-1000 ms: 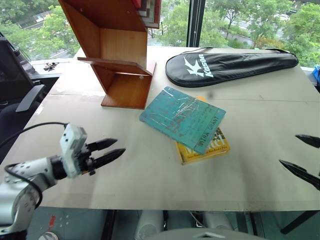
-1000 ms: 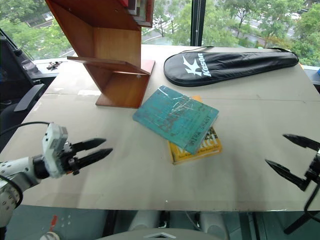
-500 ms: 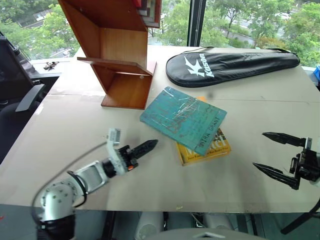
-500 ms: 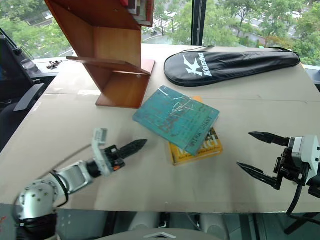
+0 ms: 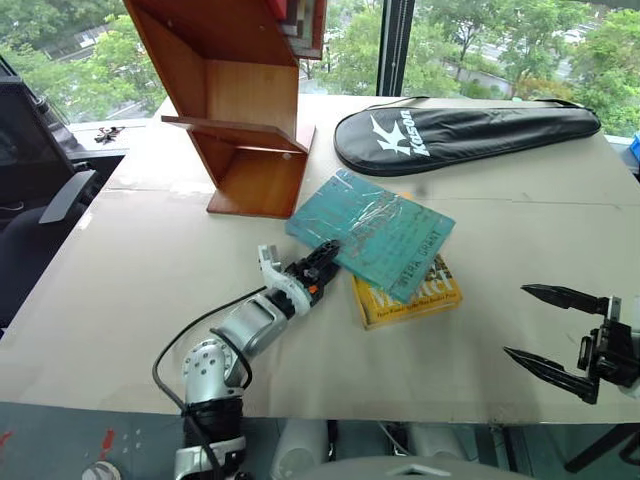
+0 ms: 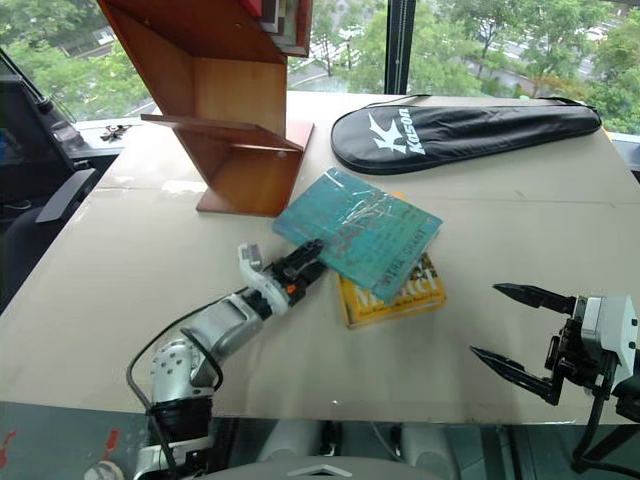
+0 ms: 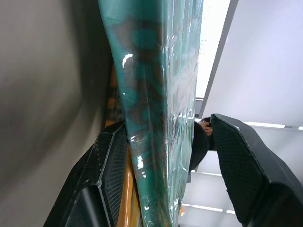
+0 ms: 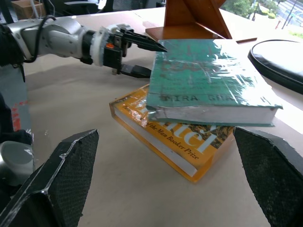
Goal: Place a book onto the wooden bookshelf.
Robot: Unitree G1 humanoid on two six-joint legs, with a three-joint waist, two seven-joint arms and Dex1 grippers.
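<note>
The teal-green book (image 5: pixel 385 232) lies flat and askew on a yellow book (image 5: pixel 420 298) in the middle of the table. My left gripper (image 5: pixel 322 258) is open at the teal book's near left corner, one finger above the cover and the other below its edge. In the left wrist view the book (image 7: pixel 156 94) stands between the two fingers (image 7: pixel 109 165), with a gap on one side. The reddish-brown wooden bookshelf (image 5: pixel 240 100) stands at the back left. My right gripper (image 5: pixel 516 321) hangs open at the near right, well apart from the books.
A black racket bag (image 5: pixel 460 130) lies across the back right of the table. A dark office chair (image 5: pixel 40 190) stands off the table's left side. Bare tabletop (image 5: pixel 150 260) stretches in front of the bookshelf.
My left gripper has swung right and forward from the near left to the teal book's corner and rolled, so its fingers now straddle the edge. My right gripper came in slightly leftward.
</note>
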